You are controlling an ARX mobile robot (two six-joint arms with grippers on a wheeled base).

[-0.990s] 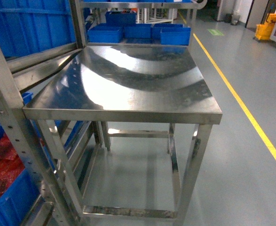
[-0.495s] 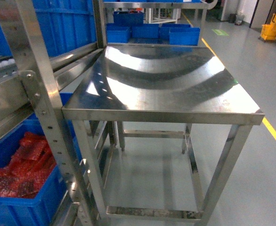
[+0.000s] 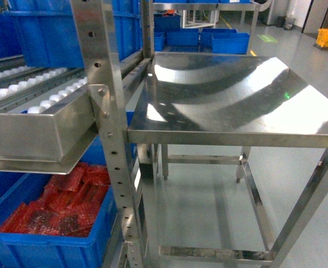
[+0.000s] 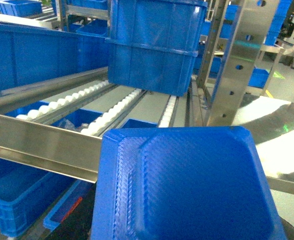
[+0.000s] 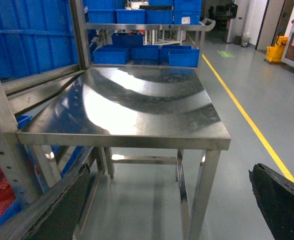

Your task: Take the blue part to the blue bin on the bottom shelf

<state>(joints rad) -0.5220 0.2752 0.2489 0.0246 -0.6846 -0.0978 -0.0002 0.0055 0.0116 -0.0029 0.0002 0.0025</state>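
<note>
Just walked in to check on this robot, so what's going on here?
The robot faces a steel rack with a roller shelf beside a steel table. In the left wrist view a blue part fills the foreground, apparently carried by the left arm, in front of the rollers and a blue bin sitting on them. The right gripper hangs open and empty near the table. Below the shelf, another bin holds red parts. The blue part is not yet placed.

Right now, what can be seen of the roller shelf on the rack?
The roller shelf is a stainless-steel tray level with rows of small white rollers and a flat front lip, fixed to a perforated upright. In the left wrist view a blue bin rests on its rollers. Below it sits a blue crate of red bags.
</note>
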